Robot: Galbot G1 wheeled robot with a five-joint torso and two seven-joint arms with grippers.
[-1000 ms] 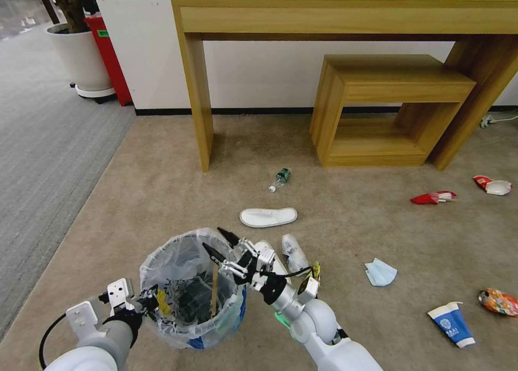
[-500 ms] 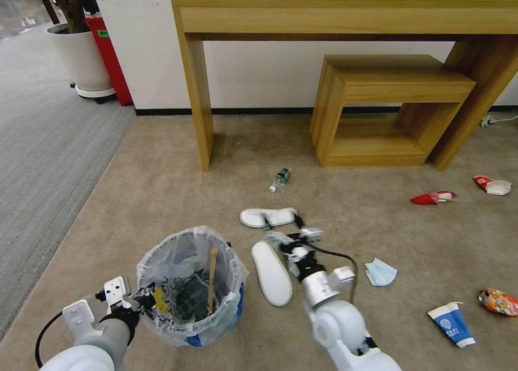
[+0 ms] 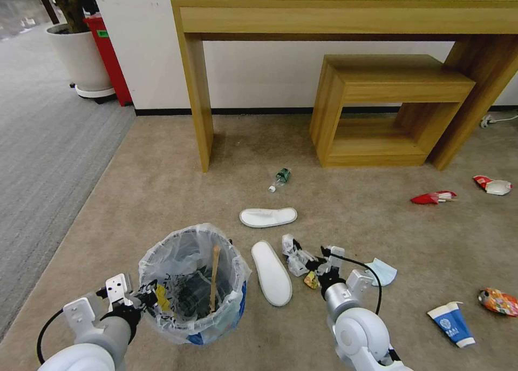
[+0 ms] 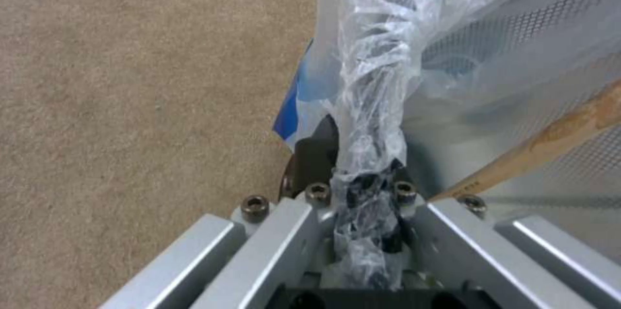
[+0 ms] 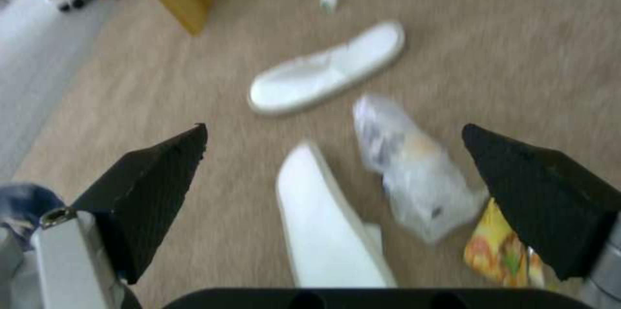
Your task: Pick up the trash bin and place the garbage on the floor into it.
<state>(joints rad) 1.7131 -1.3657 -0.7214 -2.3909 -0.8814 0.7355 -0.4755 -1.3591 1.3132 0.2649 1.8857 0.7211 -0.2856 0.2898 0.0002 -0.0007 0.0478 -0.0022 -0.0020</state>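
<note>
Trash bin (image 3: 191, 284) held at lower left of the frame.
Its bagged rim was pinched by the left gripper (image 3: 144, 297); the right gripper (image 3: 312, 254), spread wide and empty, was poised over a crumpled wrapper (image 3: 294, 256).

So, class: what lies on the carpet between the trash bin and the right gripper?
In the head view, one white slipper lies lengthwise between the trash bin and the right gripper.
</note>
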